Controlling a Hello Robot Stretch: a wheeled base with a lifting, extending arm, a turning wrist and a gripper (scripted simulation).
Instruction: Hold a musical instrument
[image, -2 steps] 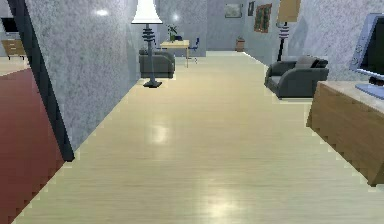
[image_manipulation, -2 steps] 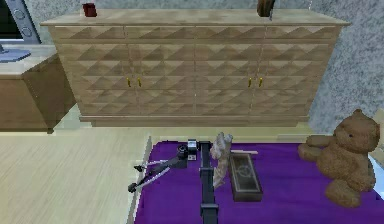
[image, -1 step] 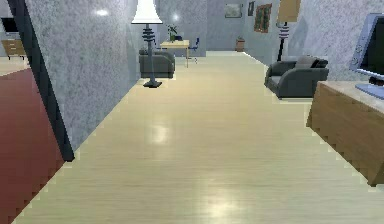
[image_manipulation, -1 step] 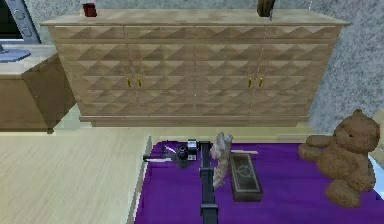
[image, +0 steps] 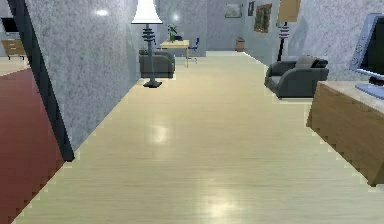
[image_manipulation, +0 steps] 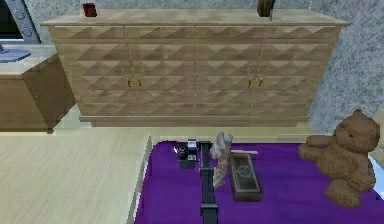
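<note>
Purple cover (image_manipulation: 290, 200) noted beneath gripper (image_manipulation: 186, 152). Finger state and any held item could not be told. No instrument positively identified. Dark boxy item (image_manipulation: 246, 178), possible candidate, lay just right of fingers; teddy bear (image_manipulation: 345, 155) farther right. Risks judged: wrong item grasped, or item nudged aside by arm (image_manipulation: 205, 195) during reach.

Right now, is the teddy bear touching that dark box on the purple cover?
Apart. The arm side view shows a strip of bare purple cover between the teddy bear and the dark box.
</note>
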